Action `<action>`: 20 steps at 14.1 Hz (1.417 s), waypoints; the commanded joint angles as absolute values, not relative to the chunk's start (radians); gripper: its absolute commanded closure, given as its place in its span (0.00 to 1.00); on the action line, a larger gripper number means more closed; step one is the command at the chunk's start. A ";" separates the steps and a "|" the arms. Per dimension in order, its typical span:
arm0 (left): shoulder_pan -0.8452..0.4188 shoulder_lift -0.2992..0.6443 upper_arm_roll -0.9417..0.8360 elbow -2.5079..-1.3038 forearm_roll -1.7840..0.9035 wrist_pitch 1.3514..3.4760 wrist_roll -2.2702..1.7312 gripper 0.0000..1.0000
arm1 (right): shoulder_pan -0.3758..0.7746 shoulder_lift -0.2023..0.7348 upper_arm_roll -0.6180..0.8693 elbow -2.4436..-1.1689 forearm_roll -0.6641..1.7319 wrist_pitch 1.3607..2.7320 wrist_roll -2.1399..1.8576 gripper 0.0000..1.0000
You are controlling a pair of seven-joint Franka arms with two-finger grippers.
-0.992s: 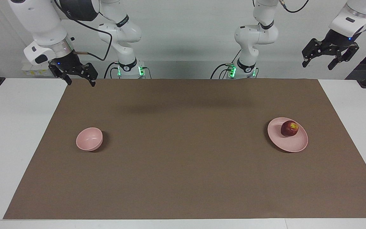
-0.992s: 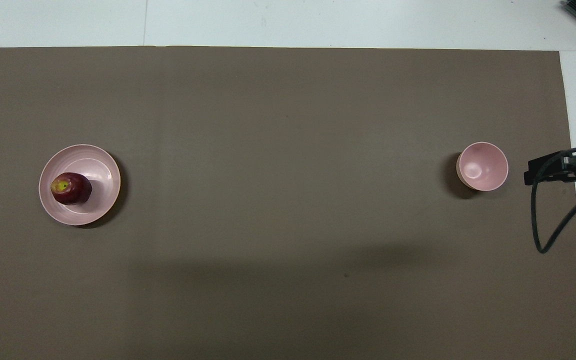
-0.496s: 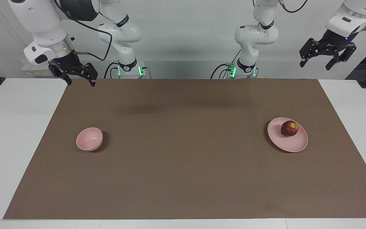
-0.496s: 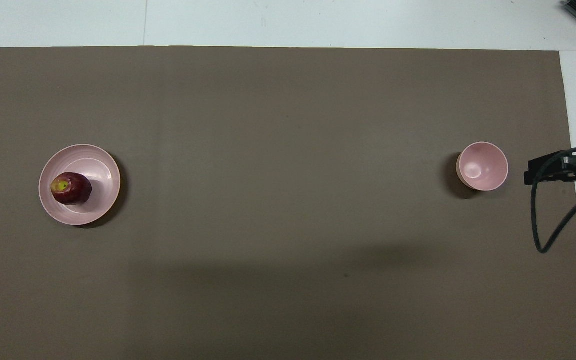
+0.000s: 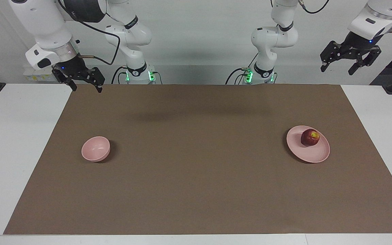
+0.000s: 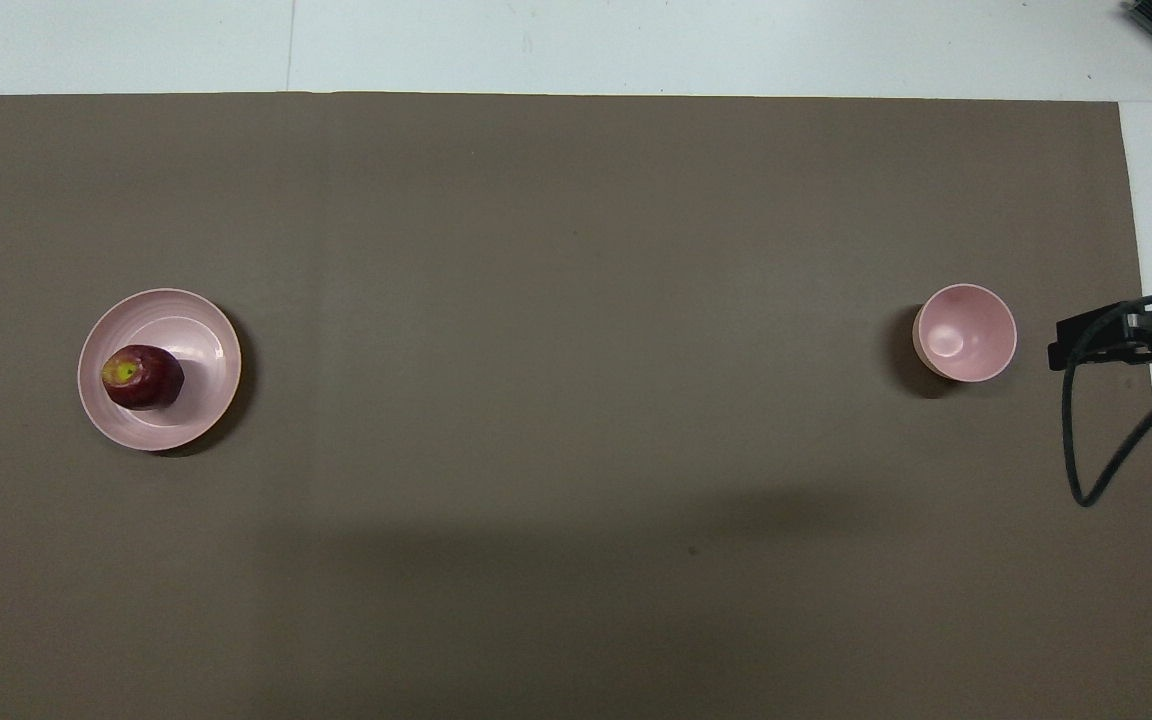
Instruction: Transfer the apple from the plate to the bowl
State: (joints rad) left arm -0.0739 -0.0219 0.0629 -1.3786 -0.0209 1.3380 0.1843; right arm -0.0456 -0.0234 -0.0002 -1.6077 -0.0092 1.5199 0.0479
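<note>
The dark red apple [image 5: 310, 137] with its yellow stem patch lies on the flat pink plate [image 5: 313, 155] toward the left arm's end of the table. Both also show in the overhead view: apple [image 6: 142, 377], plate [image 6: 204, 340]. The small deep pink bowl [image 5: 96, 148] [image 6: 965, 332] stands empty toward the right arm's end. My left gripper [image 5: 337, 70] hangs open and empty, high in the air over the table's edge at the left arm's end. My right gripper [image 5: 87, 89] hangs open and empty over the edge of the mat, and waits.
A brown mat [image 5: 196, 190] covers most of the white table [image 5: 12, 136]. The two arm bases [image 5: 138, 73] stand at the robots' edge. A black cable [image 6: 1086, 450] loops down from the right arm's wrist, beside the bowl.
My left gripper has shifted slightly toward the table's middle; it has barely moved in the last half second. The right arm, apple, plate and bowl have not moved.
</note>
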 commanded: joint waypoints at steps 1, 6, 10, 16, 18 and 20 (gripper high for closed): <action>-0.086 -0.031 0.069 -1.378 -0.015 1.331 0.183 0.00 | -0.051 -0.014 0.003 -1.589 0.014 1.508 0.058 0.00; -0.084 -0.040 0.069 -1.393 -0.015 1.336 0.189 0.00 | -0.051 -0.014 0.003 -1.589 0.014 1.508 0.058 0.00; -0.077 -0.054 0.068 -1.425 -0.015 1.380 0.190 0.00 | -0.051 -0.014 0.003 -1.589 0.014 1.508 0.058 0.00; -0.072 -0.094 0.077 -1.561 -0.017 1.503 0.202 0.00 | -0.051 -0.014 0.003 -1.589 0.014 1.508 0.058 0.00; -0.057 -0.094 0.083 -1.617 -0.020 1.566 0.230 0.00 | -0.051 -0.014 0.003 -1.589 0.014 1.508 0.058 0.00; -0.023 -0.094 0.083 -1.667 -0.061 1.610 0.288 0.00 | -0.051 -0.014 0.003 -1.589 0.014 1.508 0.058 0.00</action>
State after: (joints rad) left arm -0.0538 -0.0562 0.0821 -1.5783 -0.0304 1.5464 0.2302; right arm -0.0456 -0.0234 -0.0002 -1.6076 -0.0092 1.5199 0.0479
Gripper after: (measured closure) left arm 0.000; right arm 0.000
